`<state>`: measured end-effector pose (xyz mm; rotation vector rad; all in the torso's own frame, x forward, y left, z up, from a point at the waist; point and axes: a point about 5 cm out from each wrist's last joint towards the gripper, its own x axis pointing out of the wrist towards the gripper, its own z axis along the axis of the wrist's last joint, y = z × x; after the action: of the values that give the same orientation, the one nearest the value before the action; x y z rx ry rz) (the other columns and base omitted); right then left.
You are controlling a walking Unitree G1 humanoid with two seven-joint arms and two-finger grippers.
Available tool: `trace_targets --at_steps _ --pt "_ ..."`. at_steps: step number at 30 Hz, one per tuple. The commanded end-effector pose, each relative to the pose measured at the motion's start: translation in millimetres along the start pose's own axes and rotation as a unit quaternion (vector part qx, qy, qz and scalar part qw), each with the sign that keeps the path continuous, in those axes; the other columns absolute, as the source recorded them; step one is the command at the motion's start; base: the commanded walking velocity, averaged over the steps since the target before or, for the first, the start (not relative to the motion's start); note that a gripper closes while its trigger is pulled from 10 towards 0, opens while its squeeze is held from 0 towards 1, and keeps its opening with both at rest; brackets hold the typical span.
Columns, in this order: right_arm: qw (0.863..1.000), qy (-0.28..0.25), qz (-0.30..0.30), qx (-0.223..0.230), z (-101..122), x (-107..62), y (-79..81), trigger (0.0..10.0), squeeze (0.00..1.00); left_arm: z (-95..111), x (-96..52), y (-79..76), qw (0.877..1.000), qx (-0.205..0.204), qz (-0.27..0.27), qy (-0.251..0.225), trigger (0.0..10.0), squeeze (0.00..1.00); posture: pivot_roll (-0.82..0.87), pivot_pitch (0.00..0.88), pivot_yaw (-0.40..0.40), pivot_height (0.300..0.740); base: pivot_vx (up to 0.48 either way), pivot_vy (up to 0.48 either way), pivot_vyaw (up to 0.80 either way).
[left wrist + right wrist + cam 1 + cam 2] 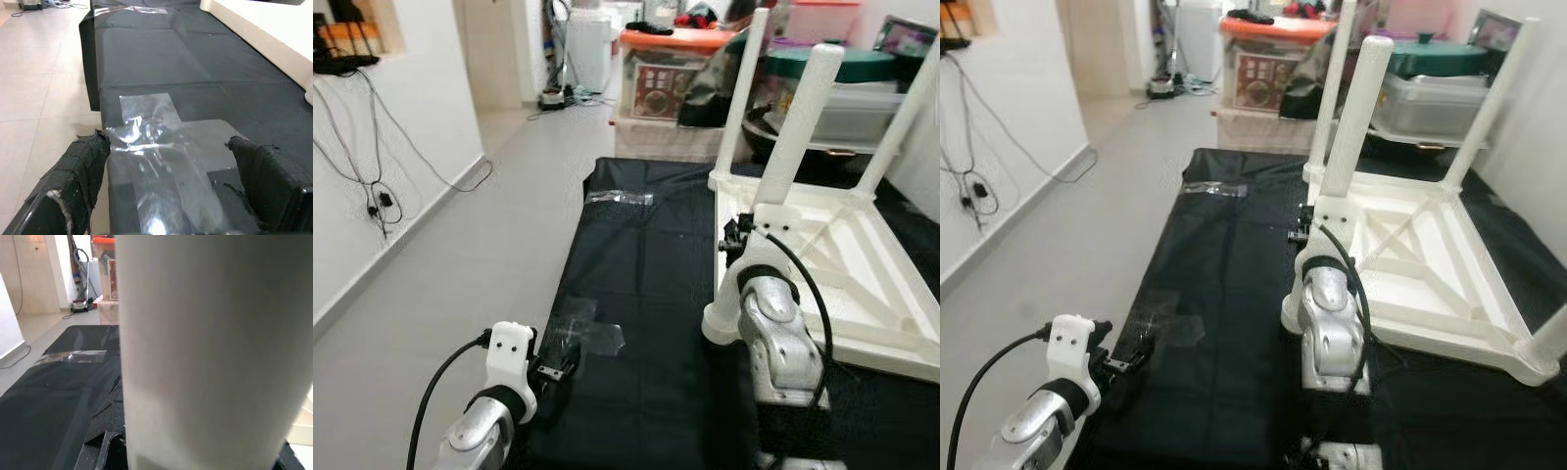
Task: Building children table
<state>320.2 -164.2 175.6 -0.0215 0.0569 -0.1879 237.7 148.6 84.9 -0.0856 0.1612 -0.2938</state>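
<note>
A white children's table [862, 255] lies upside down on a black mat [646, 255], its legs pointing up. My right gripper [747, 231] is at the base of the near-left leg [800, 127], shut around it; in the right wrist view that white leg [205, 347] stands right up against the camera, with a black finger [105, 450] beside it. My left gripper [553, 367] is low at the mat's near-left edge, open. Its two black fingers [78, 171] stand wide apart over a patch of clear tape [156, 147], holding nothing.
Another strip of clear tape [622, 198] lies at the mat's far end. Storage boxes [666, 83] and clutter stand behind the mat. A white wall with hanging cables [372, 186] runs along the left, with bare grey floor [460, 264] between it and the mat.
</note>
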Motion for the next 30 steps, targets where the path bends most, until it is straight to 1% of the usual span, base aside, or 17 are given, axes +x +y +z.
trace_targets --at_steps 1,4,5,8,9,10,14,16,22,23,24,25,26,27,28,29,30 --pt "0.997 0.069 -0.010 -0.031 -31 2.9 -11.8 10.0 0.00 1 5.4 -2.0 1.000 0.003 -0.011 0.004 10.0 0.00 -0.03 0.000 -0.013 0.740 0.000 0.000 0.00" --pt "0.997 0.069 -0.010 -0.031 -31 2.9 -11.8 10.0 0.00 1 5.4 -2.0 1.000 0.003 -0.011 0.004 10.0 0.00 -0.03 0.000 -0.013 0.740 0.000 0.000 0.00" --pt "0.998 0.007 0.070 0.000 -1 26.4 2.5 10.0 1.00 5 8.0 -1.0 1.000 -0.003 -0.011 -0.004 10.0 0.00 -0.01 0.000 -0.018 0.740 0.000 0.000 0.00" --pt "0.993 -0.013 0.120 0.012 14 34.6 9.0 10.0 1.00 6 6.9 0.9 1.000 -0.012 -0.007 -0.007 10.0 0.00 -0.01 0.000 -0.018 0.740 0.000 0.000 0.00" --pt "0.983 -0.033 0.179 0.016 29 41.1 13.4 10.0 0.00 6 4.9 3.0 1.000 -0.009 -0.003 -0.007 10.0 0.00 0.00 0.000 -0.028 0.740 0.000 0.000 0.00" --pt "0.983 -0.033 0.179 0.016 29 41.1 13.4 10.0 0.00 6 4.9 3.0 1.000 -0.009 -0.003 -0.007 10.0 0.00 0.00 0.000 -0.028 0.740 0.000 0.000 0.00" --pt "0.923 -0.068 0.378 0.006 42 32.6 30.7 10.0 0.00 6 4.4 5.1 1.000 -0.005 0.003 -0.006 10.0 0.00 0.01 0.000 -0.034 0.740 0.000 0.000 0.00" --pt "0.871 -0.057 0.489 -0.005 30 17.2 48.7 10.0 0.00 6 6.6 2.4 1.000 -0.008 0.001 -0.008 10.0 0.00 0.01 0.000 -0.031 0.740 0.000 0.000 0.00" --pt "0.818 -0.042 0.574 -0.012 12 -2.9 84.8 9.2 0.00 6 11.0 -3.2 1.000 -0.008 -0.008 -0.009 10.0 0.00 0.02 0.000 -0.031 0.740 0.000 0.000 0.00" --pt "0.818 -0.042 0.574 -0.012 12 -2.9 84.8 9.2 0.00 6 11.0 -3.2 1.000 -0.008 -0.008 -0.009 10.0 0.00 0.02 0.000 -0.031 0.740 0.000 0.000 0.00" --pt "0.819 -0.035 0.572 -0.007 6 -2.4 98.2 1.5 0.00 8 11.6 -3.3 1.000 -0.007 -0.009 -0.010 10.0 0.00 0.03 0.000 -0.033 0.740 0.000 0.000 0.00" --pt "0.840 -0.030 0.541 -0.007 2 2.3 105.9 0.0 0.00 9 10.8 -1.8 1.000 -0.006 -0.009 -0.010 10.0 0.00 0.03 0.000 -0.037 0.740 0.000 0.000 0.00" --pt "0.840 -0.030 0.541 -0.007 2 2.3 105.9 0.0 0.00 9 10.8 -1.8 1.000 -0.006 -0.009 -0.010 10.0 0.00 0.03 0.000 -0.037 0.740 0.000 0.000 0.00" --pt "0.871 -0.024 0.490 -0.012 -2 10.6 107.7 0.0 0.00 9 9.3 0.6 1.000 -0.003 -0.007 -0.010 10.0 0.00 0.03 0.000 -0.037 0.740 0.000 0.000 0.00" --pt "0.945 0.025 0.326 -0.009 -12 32.2 89.4 0.0 0.00 8 7.2 3.3 1.000 -0.002 -0.003 -0.008 10.0 0.00 0.01 0.000 -0.035 0.740 0.000 0.000 0.00" --pt "0.976 0.061 0.210 -0.014 -21 42.5 73.0 0.0 0.00 7 5.9 4.9 1.000 -0.001 -0.001 -0.006 10.0 0.00 0.01 0.000 -0.035 0.740 0.000 0.000 0.00" --pt "0.976 0.061 0.210 -0.014 -21 42.5 73.0 0.0 0.00 7 5.9 4.9 1.000 -0.001 -0.001 -0.006 10.0 0.00 0.01 0.000 -0.035 0.740 0.000 0.000 0.00"
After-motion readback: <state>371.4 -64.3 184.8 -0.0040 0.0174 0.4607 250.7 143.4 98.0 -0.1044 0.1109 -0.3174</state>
